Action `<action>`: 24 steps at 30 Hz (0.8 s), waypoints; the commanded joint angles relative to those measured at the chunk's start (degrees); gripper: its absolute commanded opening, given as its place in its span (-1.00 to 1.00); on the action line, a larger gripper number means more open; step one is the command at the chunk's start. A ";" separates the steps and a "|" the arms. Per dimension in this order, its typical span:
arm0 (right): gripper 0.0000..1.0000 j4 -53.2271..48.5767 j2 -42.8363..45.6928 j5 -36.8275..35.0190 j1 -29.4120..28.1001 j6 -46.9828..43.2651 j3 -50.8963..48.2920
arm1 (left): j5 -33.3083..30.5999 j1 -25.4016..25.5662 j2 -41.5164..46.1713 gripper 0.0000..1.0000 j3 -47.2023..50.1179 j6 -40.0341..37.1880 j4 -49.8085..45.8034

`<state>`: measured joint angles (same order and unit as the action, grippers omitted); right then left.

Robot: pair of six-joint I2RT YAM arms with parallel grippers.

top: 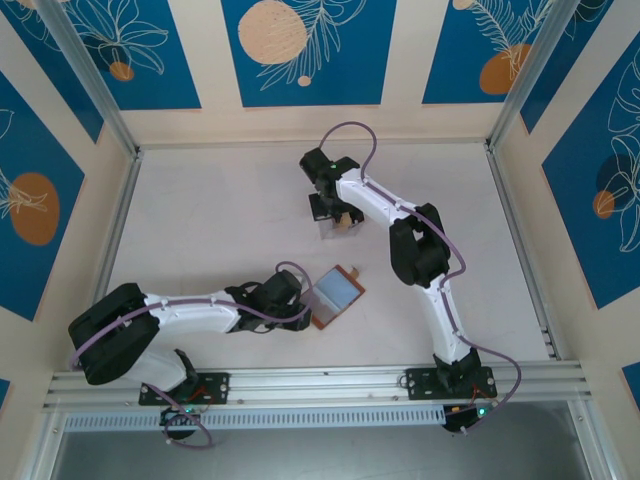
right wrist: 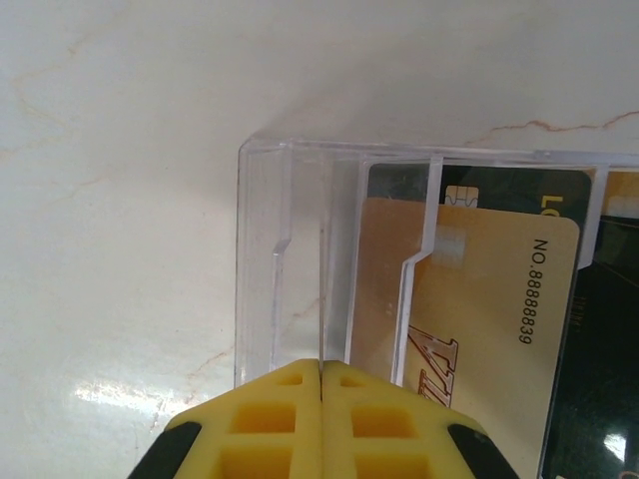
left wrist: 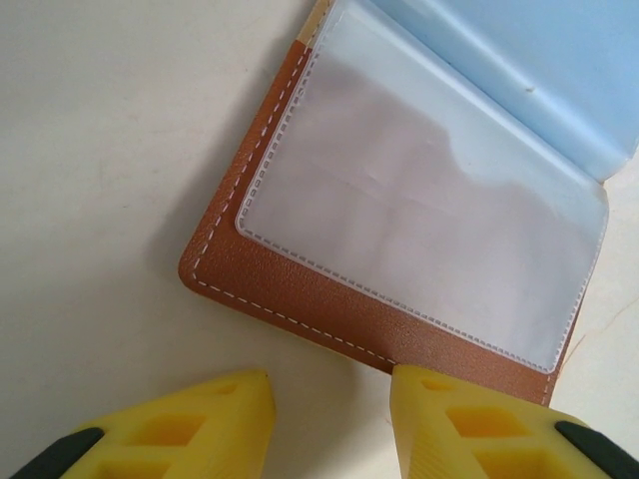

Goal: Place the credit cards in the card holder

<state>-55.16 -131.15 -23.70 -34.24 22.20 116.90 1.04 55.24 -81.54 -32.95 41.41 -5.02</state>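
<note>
Clear plastic box (right wrist: 262, 259) holds a tan card (right wrist: 489, 319) over a dark card (right wrist: 499, 185) — right gripper (right wrist: 320, 399) pressed together. Stitched leather card holder (left wrist: 300, 294) (clear sleeve (left wrist: 419, 230) inside) lies open; left gripper (left wrist: 334, 419) spread.

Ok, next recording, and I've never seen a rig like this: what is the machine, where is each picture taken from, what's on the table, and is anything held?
The machine is a white left arm and right arm, bolted at the near edge of the table, each ending in a yellow two-finger claw. The wide picture looks down from above and behind; the other two come from cameras on the wrists. An open brown card holder lies mid-table; the left claw is open at its edge. Farther off, a clear plastic box holds a tan card and a dark card. The right claw is shut by the box wall, nothing visibly gripped.
</note>
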 commanded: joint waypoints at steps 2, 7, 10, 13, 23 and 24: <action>-1.00 0.05 5.88 1.74 -0.04 -1.36 -0.47 | -4.60 -1.85 0.90 -0.23 -0.06 -2.69 -4.83; -1.00 2.13 11.12 2.76 0.05 -1.79 -3.01 | -4.66 -2.92 1.73 -0.23 -1.14 -5.14 -7.19; -1.00 2.85 14.08 3.44 0.14 -2.00 -4.74 | -4.00 -3.54 1.15 -0.24 -1.75 -6.08 -7.60; -1.00 4.79 18.66 4.83 -0.02 -2.06 -9.39 | -3.42 -4.29 0.40 -0.25 -2.62 -7.23 -8.15; -1.00 15.19 36.59 14.23 -2.00 0.05 -38.37 | 2.70 -6.73 6.36 -0.21 -1.82 -7.51 -9.01; -1.00 16.31 38.05 15.10 -2.23 0.47 -40.99 | 3.87 -6.88 8.11 -0.15 -1.47 -7.06 -9.02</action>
<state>-42.39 -96.42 -12.99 -35.42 21.41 80.29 1.15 49.10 -77.89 -34.54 34.70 -12.51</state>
